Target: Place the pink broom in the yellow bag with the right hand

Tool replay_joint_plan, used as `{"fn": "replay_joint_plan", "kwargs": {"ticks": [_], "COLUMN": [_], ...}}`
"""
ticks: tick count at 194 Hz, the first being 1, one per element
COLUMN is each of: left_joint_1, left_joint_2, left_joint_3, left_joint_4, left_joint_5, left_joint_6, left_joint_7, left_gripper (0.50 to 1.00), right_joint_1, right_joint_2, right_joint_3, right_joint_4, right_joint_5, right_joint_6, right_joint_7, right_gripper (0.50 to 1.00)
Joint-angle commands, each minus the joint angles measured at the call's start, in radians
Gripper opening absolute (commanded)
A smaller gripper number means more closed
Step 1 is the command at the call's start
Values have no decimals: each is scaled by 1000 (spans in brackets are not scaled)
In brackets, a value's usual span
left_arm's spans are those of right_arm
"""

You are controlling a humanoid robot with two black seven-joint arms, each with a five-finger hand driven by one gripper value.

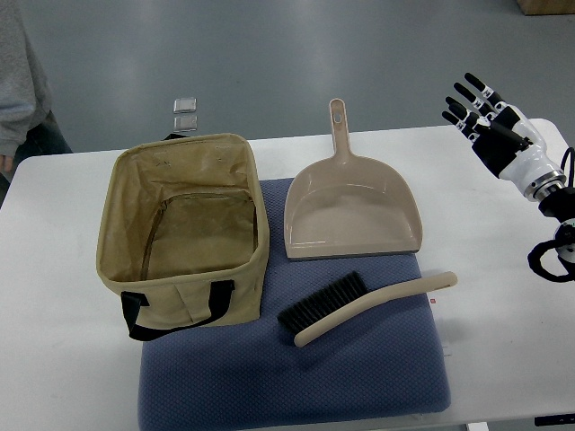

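Currently, top view only: right hand (490,112), black fingers on a white wrist, comes in from the right edge and hovers over the far right corner of the white table (54,269), fingers spread and empty. Left arm is not in view. Task object is the pale pink-beige plastic hand broom with black bristles (364,308), lying flat on the blue-grey quilted mat (296,386), just in front of the matching pink-beige dustpan (350,211) and apart from it. Relative to the hand, broom sits toward the picture's lower left, well apart. Long axis runs roughly left-right, tilted: bristle head at the lower left, bare handle end at the upper right, so the handle tip is the part nearest the hand. I'd take the grasp on the handle, fingers crossing the axis. Open-topped yellow-tan fabric bag with black handles (184,238) stands left of the broom, near its bristle end, mouth up and nothing visible inside. A person's grey sleeve (18,72) shows at top left, clear of the work.
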State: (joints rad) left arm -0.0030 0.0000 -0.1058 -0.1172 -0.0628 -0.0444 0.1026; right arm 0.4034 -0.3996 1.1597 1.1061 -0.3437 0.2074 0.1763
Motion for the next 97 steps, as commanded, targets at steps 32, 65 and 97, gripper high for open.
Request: {"fn": "replay_joint_plan", "kwargs": {"ticks": [32,65,97], "left_joint_1": [0,0,0], "left_joint_2": [0,0,0], "left_joint_3": [0,0,0], "left_joint_4": [1,1,1], "left_joint_5": [0,0,0], "left_joint_6": [0,0,0], "left_joint_7": [0,0,0], "left_gripper": [1000,1000,1000], "right_joint_1": [0,2,18], "right_joint_2": [-2,-11,-11], "right_joint_3": [-2,-3,-3], "right_joint_4": [0,-5,-9], "right_joint_5": [0,-1,-1], "right_joint_6": [3,56,63], "right_joint_7": [-5,-9,-8], "right_gripper": [926,926,926]}}
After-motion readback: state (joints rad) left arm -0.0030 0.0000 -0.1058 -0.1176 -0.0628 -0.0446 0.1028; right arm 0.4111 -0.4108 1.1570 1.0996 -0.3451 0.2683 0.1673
